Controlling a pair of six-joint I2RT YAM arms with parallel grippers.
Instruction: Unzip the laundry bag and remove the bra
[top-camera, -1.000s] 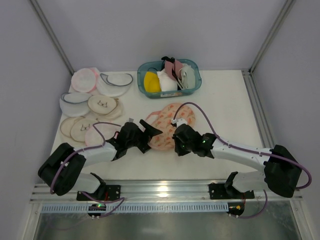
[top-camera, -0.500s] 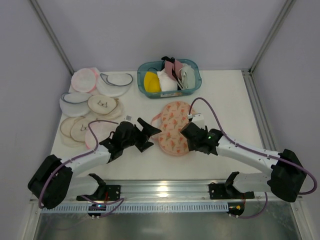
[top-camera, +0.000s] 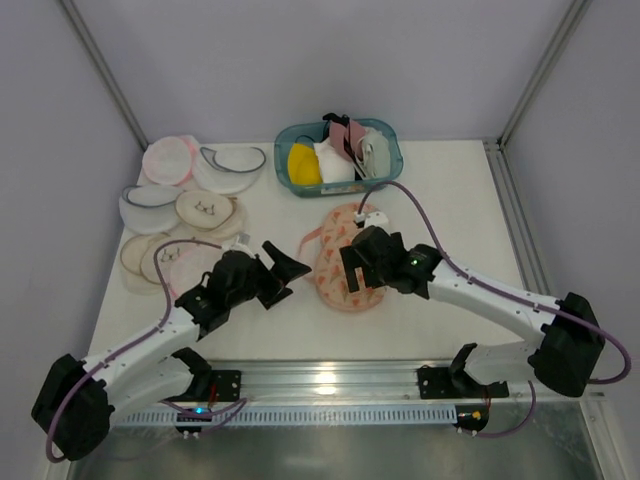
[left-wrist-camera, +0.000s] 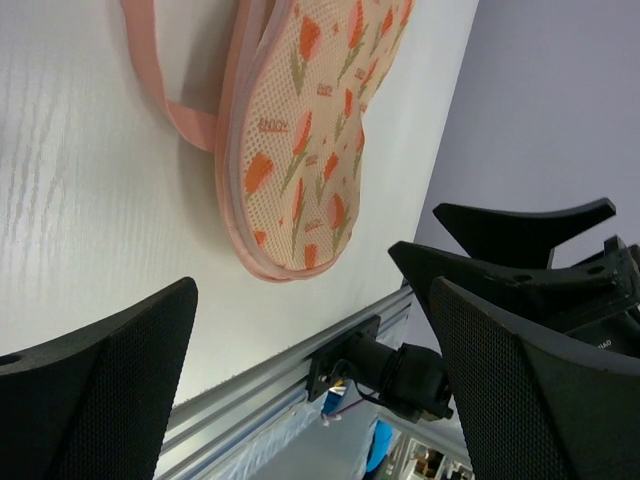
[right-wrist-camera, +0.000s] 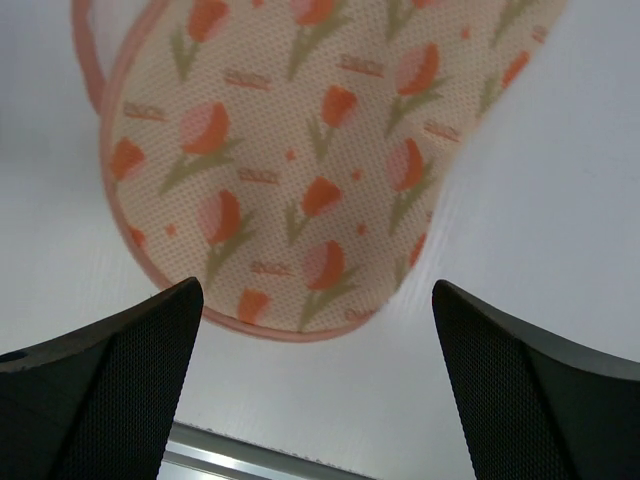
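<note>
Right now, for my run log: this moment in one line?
left gripper: open, beside laundry bag | right gripper: open, over it | bag: ungripped | bra: not visible

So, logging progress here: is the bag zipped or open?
Looks zipped: the bag lies flat, its pink trim shut along the edges both wrist views show, nothing poking out. Its far edge cannot be checked.
</note>
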